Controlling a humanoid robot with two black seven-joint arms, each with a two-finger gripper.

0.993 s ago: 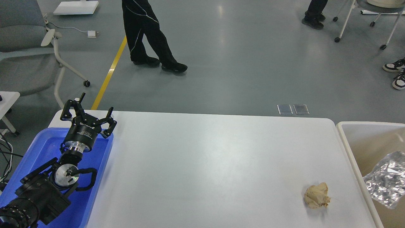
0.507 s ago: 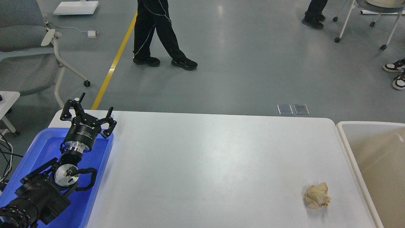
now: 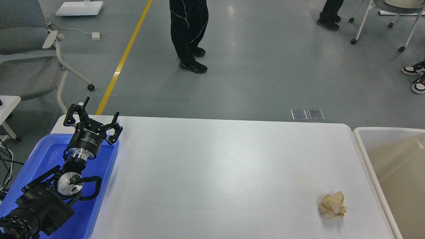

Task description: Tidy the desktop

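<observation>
The desktop (image 3: 212, 166) is a wide white tabletop with rounded corners. A crumpled beige paper ball (image 3: 332, 205) lies on it near the front right. My left gripper (image 3: 99, 112) is open and empty, held above the far end of the blue tray (image 3: 46, 152) at the table's left edge, far from the paper ball. My right gripper is out of view.
An off-white bin (image 3: 391, 166) with a beige inside stands against the table's right edge. A person (image 3: 187, 30) stands on the grey floor beyond the table. Grey chairs (image 3: 30, 49) stand at the far left and far right.
A shiny silver wrapper that showed in the bin at first has gone out of sight. The person beyond the table has walked to the right. My left arm has not moved.
</observation>
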